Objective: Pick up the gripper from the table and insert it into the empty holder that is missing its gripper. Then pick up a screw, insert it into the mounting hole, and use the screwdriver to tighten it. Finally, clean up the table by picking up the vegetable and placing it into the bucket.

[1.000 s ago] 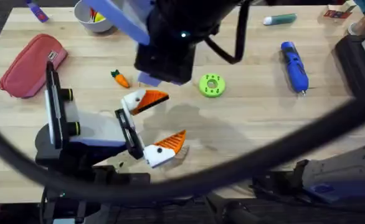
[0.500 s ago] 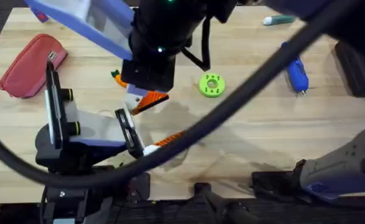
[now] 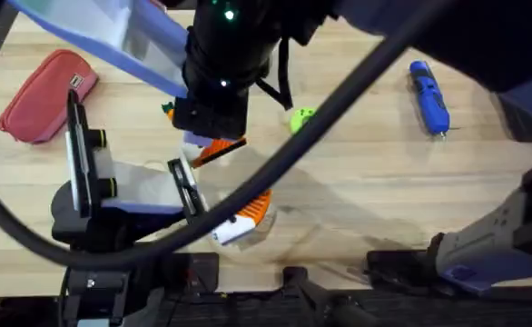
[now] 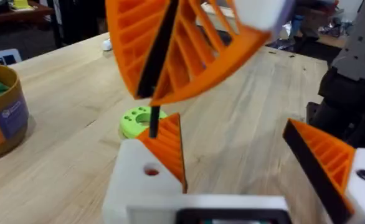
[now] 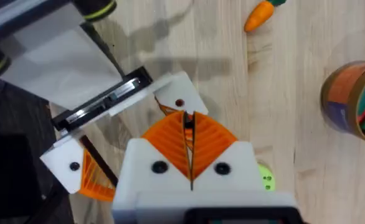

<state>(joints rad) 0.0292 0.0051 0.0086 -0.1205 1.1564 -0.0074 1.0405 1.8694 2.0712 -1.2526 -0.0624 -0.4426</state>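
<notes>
My right gripper (image 5: 189, 134), pressed together, holds a screw over the gripper (image 5: 170, 112) in the holder (image 5: 176, 93). Screw, screwdriver (image 3: 428, 95) and vegetable (image 5: 258, 15) remain.

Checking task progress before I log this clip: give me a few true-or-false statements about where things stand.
1. The screwdriver lies on the table, with no arm touching it. True.
2. The vegetable is in the bucket. False: it lies on the table.
3. The right gripper is shut on a screw over the gripper at the holder. True.
4. The left gripper's fingers are pressed together. False: they stand apart.
</notes>
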